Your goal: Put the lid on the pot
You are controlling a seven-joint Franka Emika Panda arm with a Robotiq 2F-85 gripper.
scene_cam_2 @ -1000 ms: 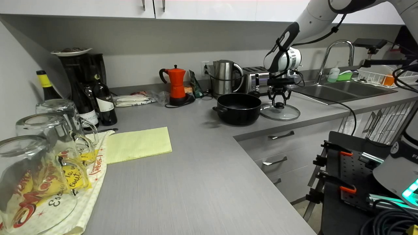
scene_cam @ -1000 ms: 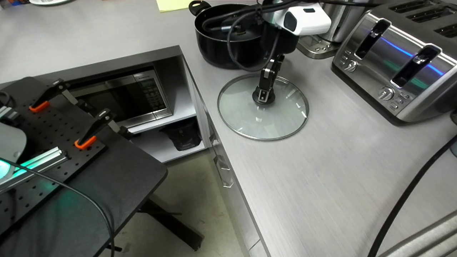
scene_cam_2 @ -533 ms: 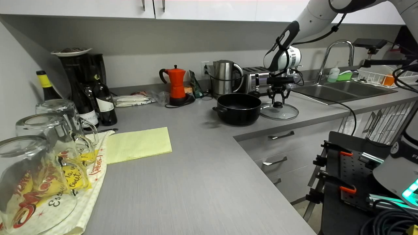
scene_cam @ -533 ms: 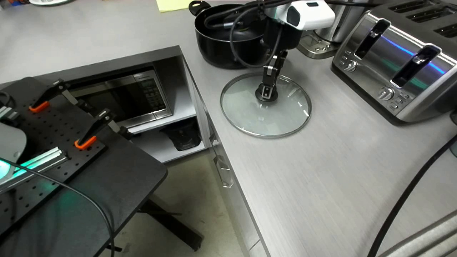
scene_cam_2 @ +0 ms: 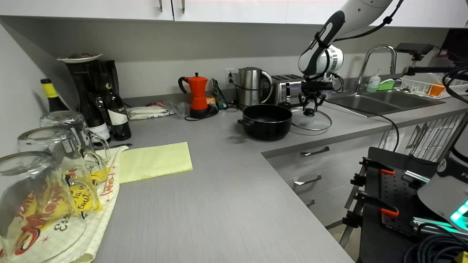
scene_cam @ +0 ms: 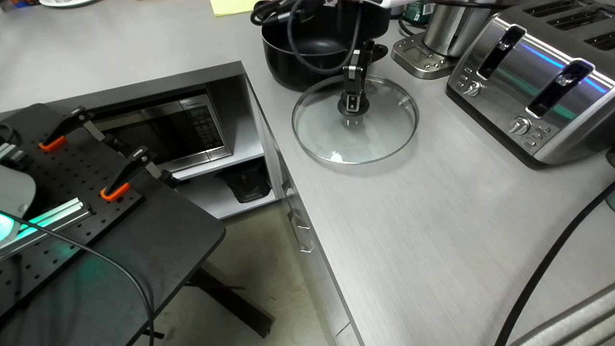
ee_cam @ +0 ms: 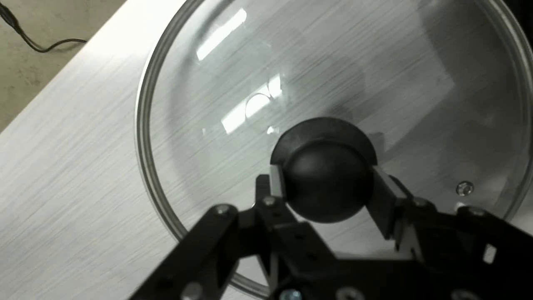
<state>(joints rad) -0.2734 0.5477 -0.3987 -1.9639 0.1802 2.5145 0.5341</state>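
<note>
My end effector [ee_cam: 328, 181] pinches the black knob [ee_cam: 327, 166] of the glass lid [scene_cam: 358, 138] beside the pot [scene_cam_2: 267, 125]; I should raise it level, higher than the pot, before crossing.

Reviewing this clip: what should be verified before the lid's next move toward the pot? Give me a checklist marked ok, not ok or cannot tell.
1) Grip on the knob: ok. The gripper has a finger against each side of it in the wrist view.
2) Pot uncovered: ok. Its open top shows in both exterior views.
3) Lid over the pot: not ok. It is beside it.
4) Lid higher than the pot's rim: not ok. It is low, near the counter.
5) Cable loop clear of the pot: cannot tell. It crosses the pot in an exterior view, but the gap is unreadable.
</note>
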